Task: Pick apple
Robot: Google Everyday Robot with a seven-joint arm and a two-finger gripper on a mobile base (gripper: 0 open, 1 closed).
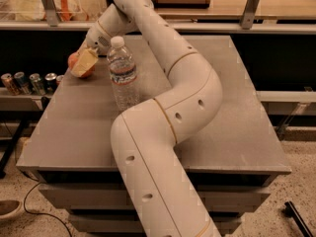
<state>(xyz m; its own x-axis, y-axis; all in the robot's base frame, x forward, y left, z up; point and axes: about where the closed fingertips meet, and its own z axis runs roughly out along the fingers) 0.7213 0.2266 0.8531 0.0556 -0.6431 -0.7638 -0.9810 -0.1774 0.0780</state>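
Observation:
The apple (pixel 73 60) is red-orange and rests at the far left corner of the grey table (pixel 237 107). My gripper's pale yellow finger is against its front and hides most of it. My gripper (pixel 91 47) is at the end of the white arm, with its fingers around the apple. A clear water bottle (pixel 123 75) with a white cap stands upright directly right of the apple.
The arm (pixel 177 98) sweeps across the table's middle from the near edge to the far left. Several drink cans (pixel 27 82) stand on a lower ledge left of the table. A shelf rail (pixel 247 26) runs behind the table.

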